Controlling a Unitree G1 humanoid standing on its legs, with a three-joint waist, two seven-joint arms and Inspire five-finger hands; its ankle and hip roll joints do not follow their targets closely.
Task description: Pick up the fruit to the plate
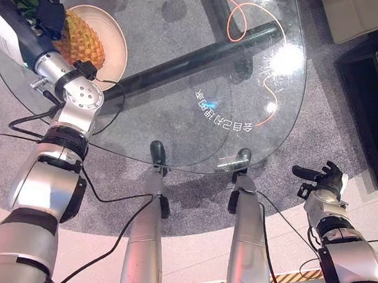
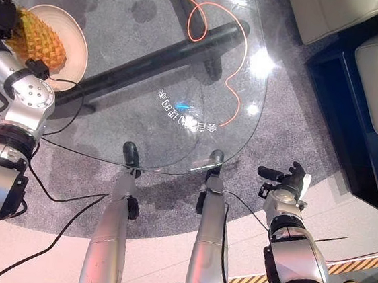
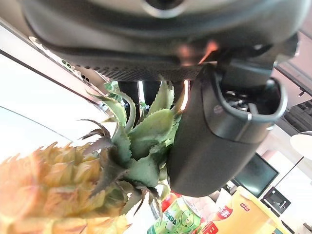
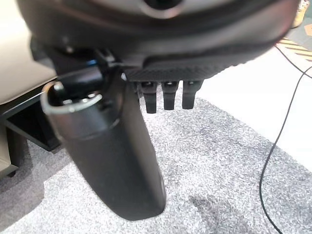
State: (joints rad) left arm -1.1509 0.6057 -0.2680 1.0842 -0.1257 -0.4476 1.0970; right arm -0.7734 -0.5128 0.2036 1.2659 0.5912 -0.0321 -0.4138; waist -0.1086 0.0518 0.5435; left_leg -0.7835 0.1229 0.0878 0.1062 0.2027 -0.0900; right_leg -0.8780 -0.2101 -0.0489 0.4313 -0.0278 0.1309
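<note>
- Glass desk [image 1: 178, 113]: round, clear, grey carpet [image 1: 352, 131] visible through it; an orange cord [image 1: 246, 16] lay at its right side.
- Plate [image 1: 115, 36]: beige, far-left on the desk.
- Pineapple [image 1: 81, 39]: lay tilted over the plate, body touching it, leafy crown pointing far-left.
- Left hand [image 1: 47, 8]: sat at the crown end of the pineapple; in the left wrist view the thumb [image 3: 214, 141] lay alongside the leaves. Grasping or released: cannot tell.
- Right hand [image 2: 286, 179]: off the desk, near-right, above the carpet, fingers relaxed, holding nothing.
</note>
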